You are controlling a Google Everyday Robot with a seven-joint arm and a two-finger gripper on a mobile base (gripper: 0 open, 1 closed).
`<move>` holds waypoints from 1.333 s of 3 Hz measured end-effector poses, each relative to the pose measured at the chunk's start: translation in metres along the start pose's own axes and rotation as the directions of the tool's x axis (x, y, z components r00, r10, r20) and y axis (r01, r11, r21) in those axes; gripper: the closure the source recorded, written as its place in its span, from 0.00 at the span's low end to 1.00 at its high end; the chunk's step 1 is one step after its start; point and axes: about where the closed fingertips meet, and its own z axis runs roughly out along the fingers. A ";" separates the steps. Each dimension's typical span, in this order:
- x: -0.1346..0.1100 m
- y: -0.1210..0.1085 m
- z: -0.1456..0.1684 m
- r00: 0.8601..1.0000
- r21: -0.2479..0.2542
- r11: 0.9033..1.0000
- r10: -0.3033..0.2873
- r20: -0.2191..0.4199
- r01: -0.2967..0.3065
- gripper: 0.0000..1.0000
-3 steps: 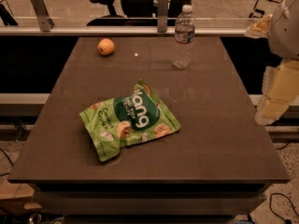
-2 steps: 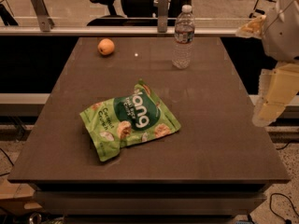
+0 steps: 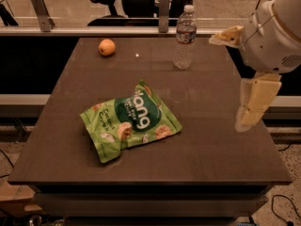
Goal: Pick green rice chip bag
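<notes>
Gripper, spread and empty, above the surface's right edge; bag flat mid-surface, well apart (bottle, orange behind); advised: cross over, descend, pinch a raised crinkled edge.

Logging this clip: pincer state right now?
Pincer: above the table at its right edge, clear of the green rice chip bag; fully open.

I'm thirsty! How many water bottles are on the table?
1. The bottle stands at the far edge of the table, right of the orange. The gripper hangs over the right edge, away from it. Nothing seems hidden.
</notes>
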 end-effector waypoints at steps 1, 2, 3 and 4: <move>-0.011 -0.002 0.013 0.997 -0.009 0.999 -0.049 0.067 0.050 0.00; -0.021 -0.003 0.025 0.990 -0.022 0.997 -0.076 0.119 0.080 0.00; -0.028 -0.004 0.045 0.983 -0.050 0.995 -0.072 0.167 0.081 0.00; -0.033 -0.005 0.065 0.975 -0.083 0.993 -0.062 0.215 0.081 0.00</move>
